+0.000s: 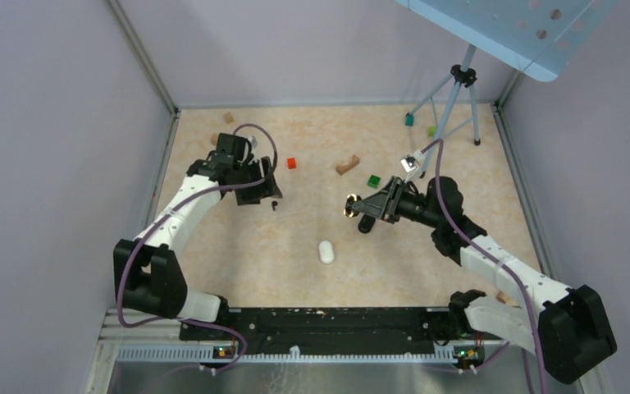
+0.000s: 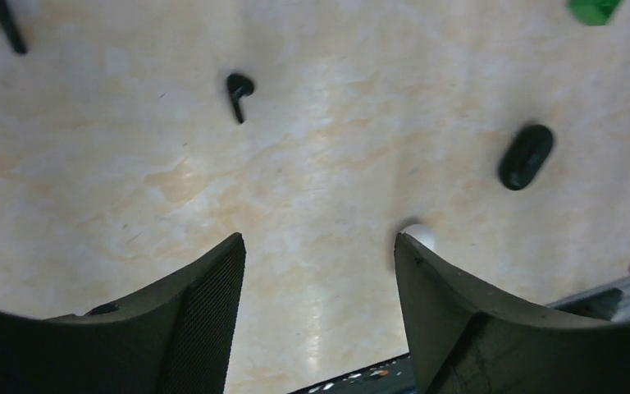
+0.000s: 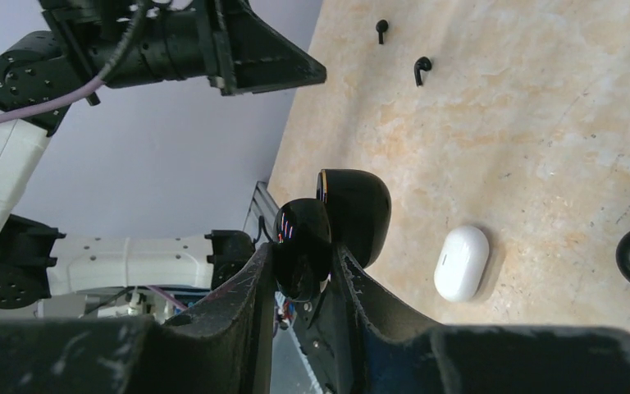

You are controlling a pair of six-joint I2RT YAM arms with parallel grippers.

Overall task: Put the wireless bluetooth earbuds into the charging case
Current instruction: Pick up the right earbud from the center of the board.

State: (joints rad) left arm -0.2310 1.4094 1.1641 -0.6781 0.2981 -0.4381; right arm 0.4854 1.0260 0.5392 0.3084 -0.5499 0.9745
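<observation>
My right gripper (image 3: 302,250) is shut on a glossy black charging case (image 3: 332,226) with its lid open, held above the table (image 1: 459,172); the case (image 1: 351,205) points left in the top view. Two small black earbuds (image 3: 421,68) (image 3: 381,29) lie on the table beyond it. In the left wrist view one earbud (image 2: 239,89) lies ahead of my left gripper (image 2: 320,242), and another earbud (image 2: 4,20) sits at the top left corner. The left gripper (image 1: 269,190) is open with nothing between its fingers, well above the table.
A white oval case (image 1: 326,251) lies mid-table, and a black oval object (image 1: 366,226) rests under the right gripper. Small red (image 1: 291,162), green (image 1: 374,180) and wooden (image 1: 347,165) blocks are scattered at the back. A tripod (image 1: 459,90) stands back right.
</observation>
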